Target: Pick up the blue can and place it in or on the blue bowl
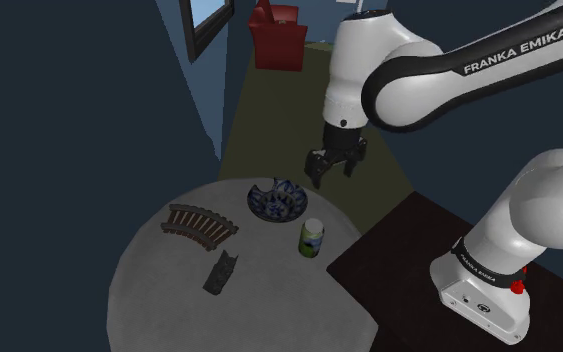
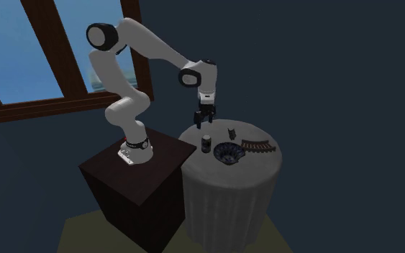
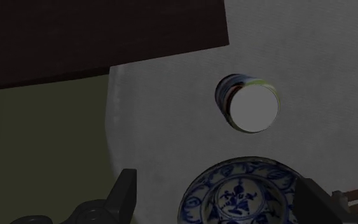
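Note:
A small can (image 1: pixel 311 238) with a white top and a blue-green label stands upright on the round grey table (image 1: pixel 159 290), near the edge by the stand. The blue-and-white patterned bowl (image 1: pixel 274 200) sits just beyond it. My gripper (image 1: pixel 334 172) hangs open and empty in the air above the table's edge, over the bowl's side and well above both things. In the wrist view the can (image 3: pixel 250 105) is seen from above, ahead of the bowl (image 3: pixel 238 194), which lies between my spread fingers (image 3: pixel 123 191). From across the table, the gripper (image 2: pixel 203 122) hovers over the can (image 2: pixel 206 144) and bowl (image 2: pixel 226 152).
A curved brown track piece (image 1: pixel 201 222) and a dark flat object (image 1: pixel 221 272) lie on the table towards the shoulder view's left. The dark stand (image 1: pixel 409 260) adjoins the table. A red armchair (image 1: pixel 275 35) stands far off on the olive floor.

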Tool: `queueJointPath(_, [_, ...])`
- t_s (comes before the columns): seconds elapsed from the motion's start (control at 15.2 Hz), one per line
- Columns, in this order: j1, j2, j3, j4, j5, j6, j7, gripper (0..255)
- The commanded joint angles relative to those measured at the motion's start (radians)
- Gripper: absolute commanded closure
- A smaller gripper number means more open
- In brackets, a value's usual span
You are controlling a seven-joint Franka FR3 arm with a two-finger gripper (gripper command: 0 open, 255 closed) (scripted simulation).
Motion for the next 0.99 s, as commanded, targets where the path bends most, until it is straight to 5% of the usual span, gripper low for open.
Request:
queueJointPath(0.0, [-0.010,0.084,0.044,0.014,-0.019,0.051,0.053,0])
queueJointPath(0.46, [-0.036,0.395,0.171,0.082,-0.183,0.192,0.304,0])
queueJointPath(0.92, [-0.034,0.488,0.164,0.059,-0.267,0.286,0.370,0])
